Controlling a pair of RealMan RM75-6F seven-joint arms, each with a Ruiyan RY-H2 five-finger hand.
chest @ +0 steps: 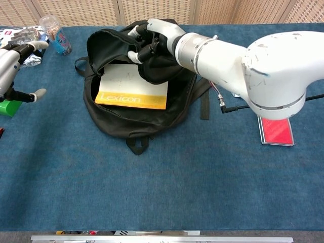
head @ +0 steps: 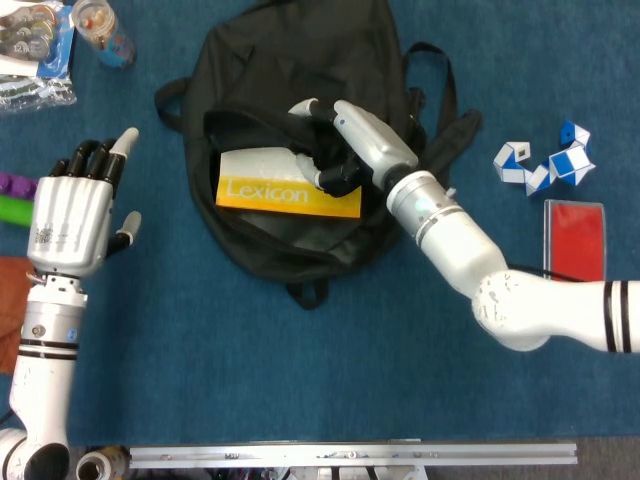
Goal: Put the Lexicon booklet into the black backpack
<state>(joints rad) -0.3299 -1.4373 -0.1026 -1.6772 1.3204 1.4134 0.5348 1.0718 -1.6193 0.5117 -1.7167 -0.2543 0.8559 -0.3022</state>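
The black backpack [head: 290,50] lies open on the blue table. The Lexicon booklet [head: 285,195] lies inside its opening, white with a yellow title band, also seen in the chest view [chest: 126,96]. My right hand [head: 340,140] is open at the backpack's upper flap, and the flap is drawn over the booklet's top right corner, which is hidden. The chest view shows the same hand [chest: 152,40] open at the black fabric of the backpack [chest: 131,124]. My left hand [head: 75,205] is open with fingers spread, well left of the bag, holding nothing; it shows at the chest view's left edge [chest: 7,63].
A blue-and-white folding puzzle [head: 545,160] and a red case [head: 573,235] lie right of the bag. A clear cup [head: 100,30] and a packet [head: 30,50] sit at the back left. Green and purple pieces [head: 15,200] and a brown cloth [head: 10,300] lie near my left hand.
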